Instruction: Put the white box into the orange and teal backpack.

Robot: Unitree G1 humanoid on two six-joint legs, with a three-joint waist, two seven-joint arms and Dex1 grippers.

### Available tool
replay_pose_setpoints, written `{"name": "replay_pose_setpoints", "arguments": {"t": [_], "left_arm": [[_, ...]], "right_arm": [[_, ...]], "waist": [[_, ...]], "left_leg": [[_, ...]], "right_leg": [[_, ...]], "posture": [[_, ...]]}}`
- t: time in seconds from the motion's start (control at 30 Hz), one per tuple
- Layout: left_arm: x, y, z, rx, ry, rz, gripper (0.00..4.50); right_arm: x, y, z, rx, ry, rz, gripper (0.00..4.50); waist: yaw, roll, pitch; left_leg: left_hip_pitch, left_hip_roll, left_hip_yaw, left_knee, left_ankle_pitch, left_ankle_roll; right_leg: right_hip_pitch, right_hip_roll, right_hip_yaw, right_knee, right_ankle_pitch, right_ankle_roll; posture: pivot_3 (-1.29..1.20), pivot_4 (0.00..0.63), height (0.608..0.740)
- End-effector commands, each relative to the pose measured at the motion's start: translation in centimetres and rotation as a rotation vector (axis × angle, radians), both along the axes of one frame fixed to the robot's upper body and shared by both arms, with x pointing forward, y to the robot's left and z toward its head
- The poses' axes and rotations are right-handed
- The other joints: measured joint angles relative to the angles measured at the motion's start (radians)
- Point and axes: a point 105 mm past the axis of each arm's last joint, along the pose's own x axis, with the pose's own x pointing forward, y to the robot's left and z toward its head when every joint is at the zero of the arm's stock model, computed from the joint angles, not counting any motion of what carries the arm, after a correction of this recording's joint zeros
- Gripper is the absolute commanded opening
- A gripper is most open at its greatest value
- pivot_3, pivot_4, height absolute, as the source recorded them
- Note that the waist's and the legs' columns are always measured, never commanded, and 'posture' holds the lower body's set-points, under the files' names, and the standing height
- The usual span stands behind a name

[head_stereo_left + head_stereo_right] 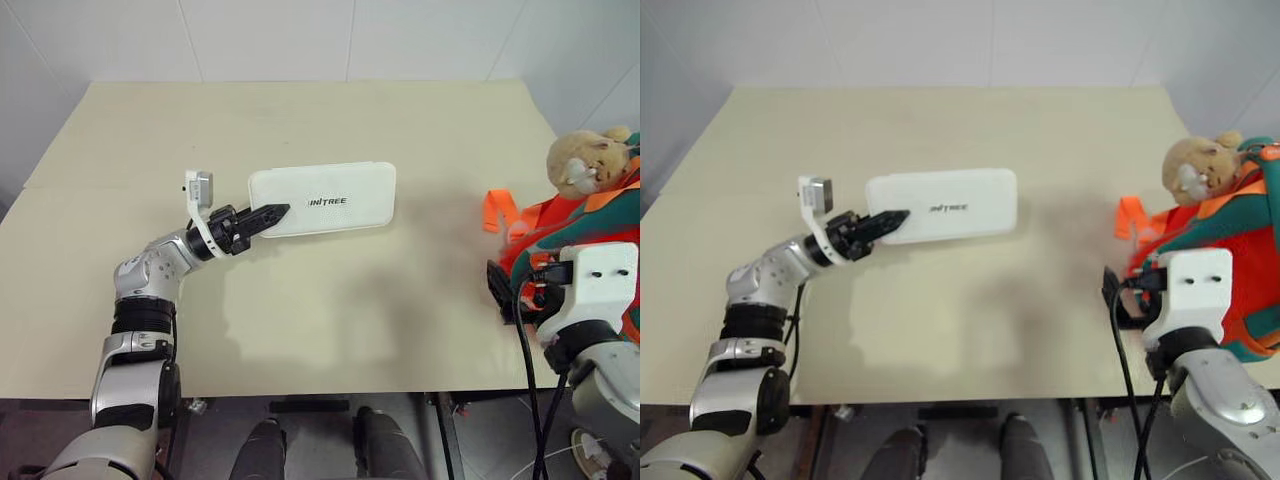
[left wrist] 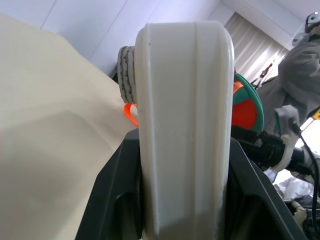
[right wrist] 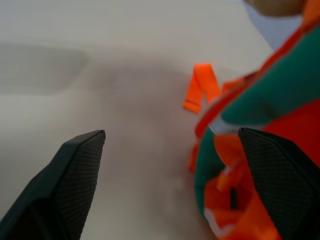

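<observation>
White box (image 1: 325, 199): flat, rounded corners, dark lettering; pinched by left fingers (image 1: 272, 214)

beige table (image 1: 300, 300); orange and teal backpack (image 1: 585, 235) at its edge

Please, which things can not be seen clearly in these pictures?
- Orange and teal backpack: cut off by the head views' right edge; its opening is not visible.
- Right claw: in the head views mostly hidden behind its own white wrist block.
- White box: the left wrist view sees only its end, between the left claw fingers.
</observation>
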Motion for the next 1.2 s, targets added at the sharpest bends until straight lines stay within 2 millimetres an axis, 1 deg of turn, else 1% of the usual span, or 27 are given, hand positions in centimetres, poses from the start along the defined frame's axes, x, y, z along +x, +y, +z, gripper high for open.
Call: {"name": "replay_pose_setpoints", "arguments": {"t": [0.03,0.1,0.17,0.23,0.43,0.57,0.67,0.9,1.0,1.2], "left_arm": [[-0.1,0.2,1.6,-0.005,-0.07,-0.008,1.38],[-0.1,0.3,1.5,-0.004,-0.07,-0.003,1.38],[-0.2,0.7,1.6,-0.005,-0.07,0.01,1.38],[-0.4,1.1,1.7,-0.009,-0.073,0.03,1.38],[-0.8,1.6,1.6,-0.014,-0.07,0.053,1.38],[-1.0,1.9,1.7,-0.018,-0.069,0.069,1.38],[-1.1,2.0,1.9,-0.02,-0.075,0.078,1.38],[-1.3,2.6,2.4,-0.019,-0.086,0.097,1.38],[-1.6,2.7,2.5,-0.016,-0.093,0.099,1.38],[-2.0,3.3,3.1,0.007,-0.123,0.108,1.38]], "right_arm": [[-0.4,0.0,0.9,0.005,-0.064,-0.058,4.5],[-0.4,-0.4,0.7,0.006,-0.065,-0.105,4.5],[0.0,-1.1,0.5,0.015,-0.071,-0.175,4.5],[1.0,-1.2,0.5,0.057,-0.097,-0.208,4.5],[3.2,-0.3,0.1,0.122,-0.121,-0.224,4.5],[4.5,-0.8,0.0,0.133,-0.15,-0.271,4.5],[5.3,-1.2,0.4,0.122,-0.195,-0.309,4.5],[6.7,-1.3,1.2,0.139,-0.287,-0.364,4.5],[7.8,-1.0,0.9,0.147,-0.295,-0.375,4.5],[8.9,-0.6,0.6,0.172,-0.31,-0.377,4.5]], "waist": [[-0.001,0.0,0.0],[-0.002,0.0,0.0],[-0.006,0.0,0.0],[-0.01,0.0,0.0],[-0.009,0.0,0.0],[-0.009,0.0,0.0],[-0.009,0.0,0.0],[-0.012,0.0,0.0],[-0.014,0.0,0.0],[-0.013,0.0,0.0]], "left_leg": [[0.0,0.0,0.0,0.0,0.0,0.0],[0.0,0.0,0.0,0.0,0.0,0.0],[0.0,0.0,0.0,0.0,0.0,0.0],[0.0,0.0,0.0,0.0,0.0,0.0],[0.001,0.0,-0.001,0.0,0.0,0.0],[0.001,0.0,-0.001,0.0,0.0,0.0],[0.001,0.0,-0.001,0.0,0.001,0.0],[0.001,0.0,-0.001,-0.001,0.001,0.0],[0.001,0.0,-0.001,-0.001,0.001,0.0],[0.002,0.0,-0.001,-0.001,0.001,0.0]], "right_leg": [[0.0,0.0,0.0,0.0,0.0,0.0],[0.0,0.0,0.0,0.0,0.0,0.0],[0.0,0.0,0.0,0.0,0.0,0.0],[0.0,0.0,0.0,0.001,0.0,0.0],[0.0,0.0,0.0,0.002,0.0,0.0],[0.0,0.0,0.0,0.002,0.0,0.0],[0.0,0.0,0.0,0.002,0.0,0.0],[0.0,0.0,0.0,0.002,0.0,0.0],[-0.001,0.0,0.0,0.003,0.0,0.0],[-0.001,0.0,0.0,0.004,0.0,0.0]], "posture": [[0.0,0.15,0.74],[0.0,0.15,0.74],[0.0,0.15,0.74],[0.0,0.15,0.74],[0.0,0.15,0.74],[0.0,0.15,0.74],[0.0,0.15,0.74],[0.0,0.15,0.74],[0.0,0.15,0.74],[0.0,0.15,0.74]]}}
